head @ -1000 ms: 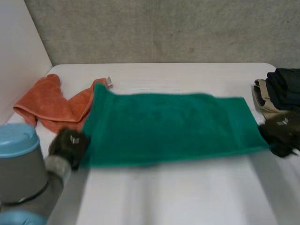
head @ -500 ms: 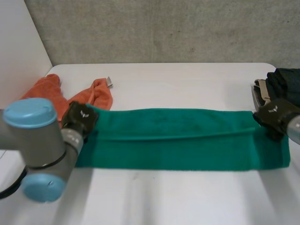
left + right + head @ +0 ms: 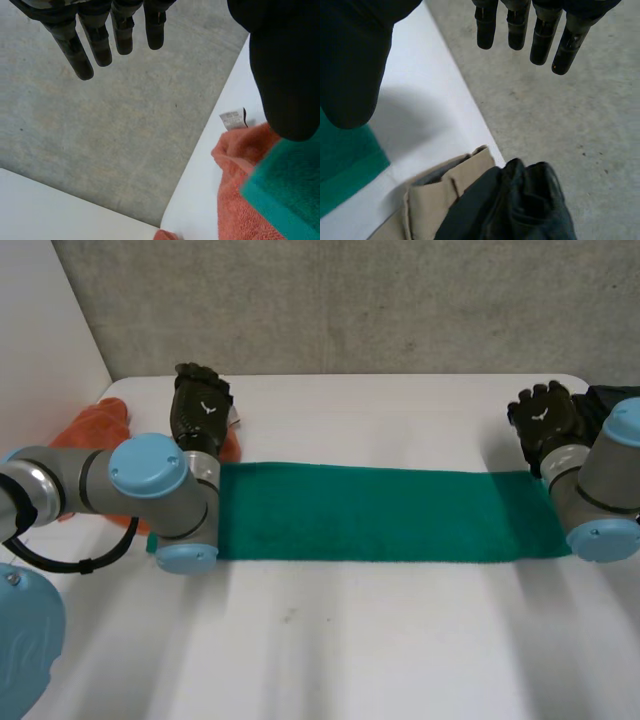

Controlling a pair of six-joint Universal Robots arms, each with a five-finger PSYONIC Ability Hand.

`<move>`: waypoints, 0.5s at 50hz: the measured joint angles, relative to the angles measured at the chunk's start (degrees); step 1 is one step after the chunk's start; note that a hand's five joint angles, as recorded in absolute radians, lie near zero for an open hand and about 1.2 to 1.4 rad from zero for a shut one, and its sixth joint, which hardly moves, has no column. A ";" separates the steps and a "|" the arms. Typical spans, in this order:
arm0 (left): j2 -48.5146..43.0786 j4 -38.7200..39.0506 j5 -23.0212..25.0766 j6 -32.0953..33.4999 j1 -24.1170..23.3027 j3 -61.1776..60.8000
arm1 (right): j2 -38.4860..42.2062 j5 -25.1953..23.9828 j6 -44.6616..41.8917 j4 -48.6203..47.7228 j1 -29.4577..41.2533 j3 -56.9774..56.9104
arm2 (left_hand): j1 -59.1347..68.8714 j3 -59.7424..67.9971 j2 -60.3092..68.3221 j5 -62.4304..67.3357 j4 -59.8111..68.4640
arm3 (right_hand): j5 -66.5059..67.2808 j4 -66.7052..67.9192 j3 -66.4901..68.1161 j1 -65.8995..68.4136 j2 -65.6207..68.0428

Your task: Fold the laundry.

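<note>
The white bench (image 3: 330, 640) runs out to a rough grey wall (image 3: 350, 300), and a plain white panel (image 3: 40, 360) closes the side beyond my left arm. The green towel (image 3: 380, 512) lies flat on the bench as a long narrow band, reaching from under my left forearm to under my right one.

My left robot hand (image 3: 200, 405) is held about level past the towel's end, toward the grey wall, with its back turned to me. Its fingers (image 3: 100, 45) are straight and held well apart from the thumb (image 3: 285, 75), gripping nothing. Below that thumb sits the crumpled orange towel (image 3: 240, 200), its white label (image 3: 232, 119) showing, and the green towel's corner lies over it.

My right robot hand (image 3: 542, 418) is held the same way past the other end, with fingers (image 3: 542, 35) straight, thumb (image 3: 355, 65) wide, and nothing held. Beneath its fingertips, by the bench edge, a beige garment (image 3: 440, 195) lies with a dark garment (image 3: 520, 200) against it. Both are near the green towel's corner but apart from it.
</note>
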 measured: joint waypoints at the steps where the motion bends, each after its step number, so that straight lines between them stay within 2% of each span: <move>1: 1.39 0.63 -0.04 -0.06 -0.30 -1.76 | -2.46 0.08 2.28 0.12 -0.10 1.65 | 0.00 0.00 -0.03 -0.01 0.00 | 0.00 0.00 0.00 0.00 0.00; 6: 6.58 1.29 0.06 -0.85 -0.91 -7.89 | -10.80 -0.58 9.45 1.67 -0.75 7.33 | 0.00 0.00 -0.06 0.00 0.00 | 0.00 0.00 0.00 0.00 0.00; 9: 10.79 1.22 0.22 -2.24 -1.42 -12.98 | -16.89 -2.71 13.97 5.68 -2.37 12.06 | 0.00 0.00 -0.06 0.00 0.00 | 0.00 0.00 0.00 0.00 0.00; 13: 15.10 1.13 0.47 -4.56 -1.96 -18.80 | -21.15 -5.87 16.70 12.25 -5.22 16.42 | 0.00 0.00 -0.06 0.00 0.00 | 0.00 0.00 0.00 0.00 0.00; 20: 19.80 1.11 0.82 -8.98 -2.82 -26.86 | -22.48 -11.10 17.05 22.33 -10.44 21.88 | 0.00 0.00 -0.06 -0.01 0.00 | 2.26 1.52 2.89 1.14 2.39; 25: 20.22 1.20 0.93 -10.06 -3.52 -28.36 | -19.80 -12.78 16.10 21.54 -11.82 22.69 | 0.00 0.00 -0.06 -0.01 0.00 | 6.66 7.04 8.25 5.85 7.04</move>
